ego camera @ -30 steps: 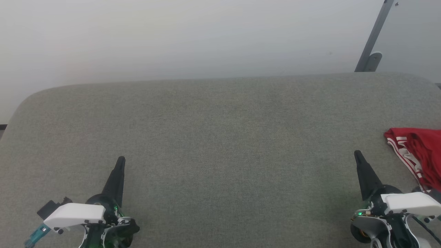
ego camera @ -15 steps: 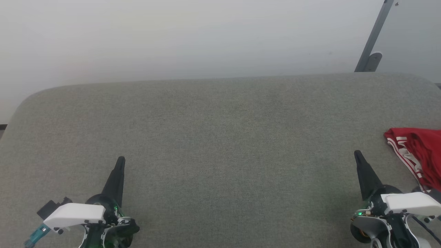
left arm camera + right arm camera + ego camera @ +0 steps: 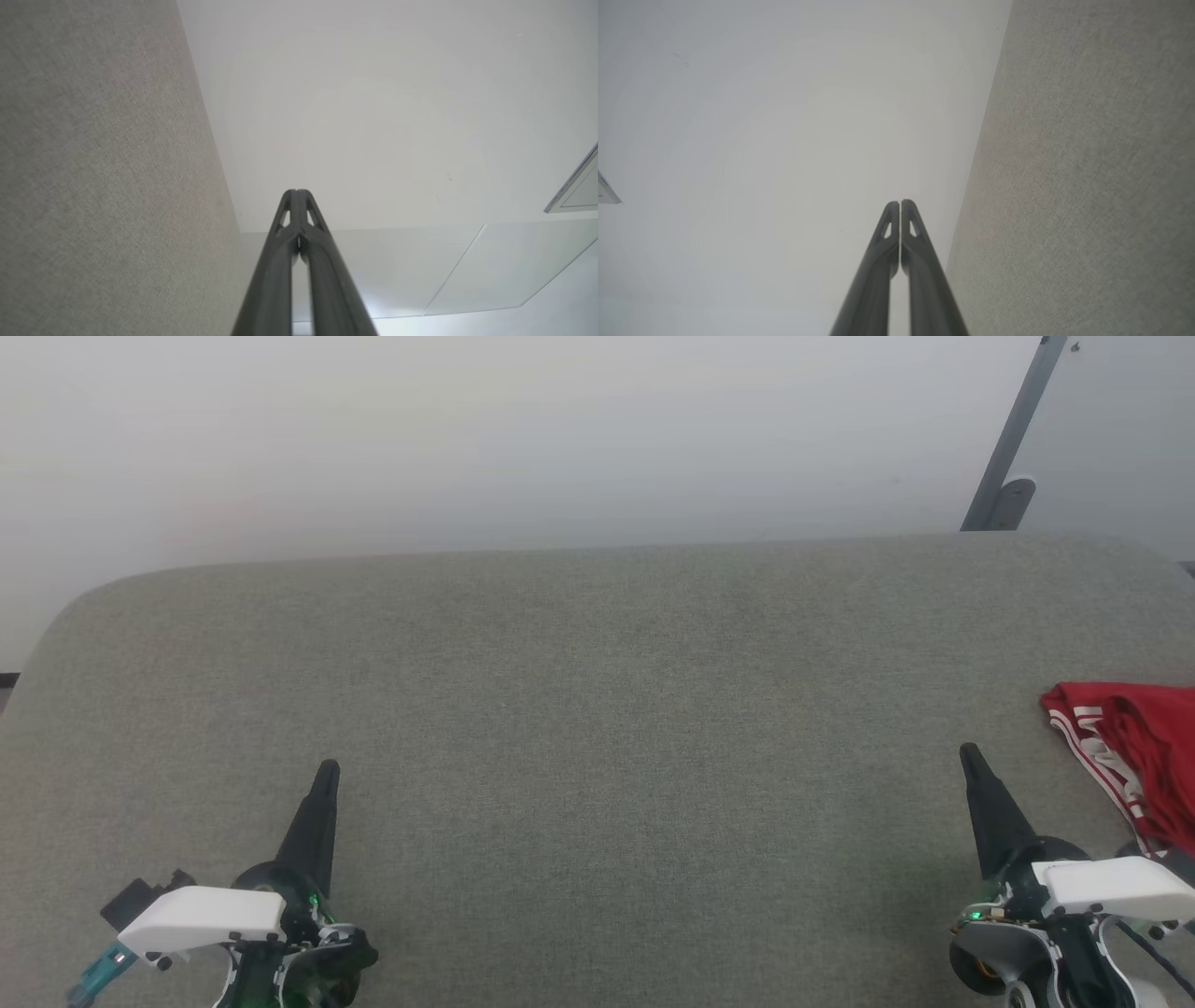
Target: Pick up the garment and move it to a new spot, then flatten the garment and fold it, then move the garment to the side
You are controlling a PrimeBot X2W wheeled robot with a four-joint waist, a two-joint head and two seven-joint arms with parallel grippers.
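Head view, looking down on a wide grey-green fabric-covered surface (image 3: 597,709) with rounded far corners, set against a plain pale wall (image 3: 467,429). The garment (image 3: 1134,756), a bright red shirt, lies crumpled at the right edge of the frame, a little below the middle, and is cut off by that edge. A band of red-and-white striped trim runs along its left side, slanting toward the lower right. It rests on the surface and nothing grips it.

The left tool (image 3: 327,770) sits at the lower left of the frame, its 2 dark fingers pressed together into 1 narrow spike pointing up the frame. It holds nothing and is well apart from the garment. A white housing and a small green light show at its base.

The right tool (image 3: 968,751) sits at the lower right, its 2 fingers likewise pressed together and empty. Its tip is near the garment's left edge but apart from it.

A slanted grey metal bar (image 3: 1013,429) stands at the upper right, behind the surface.

Left wrist view: the left tool (image 3: 295,192) rises from the bottom centre, fingertips touching, with the surface on the left and the wall on the right.

Right wrist view: the right tool (image 3: 900,203) rises from the bottom centre, fingertips touching, with the wall on the left and the surface on the right.
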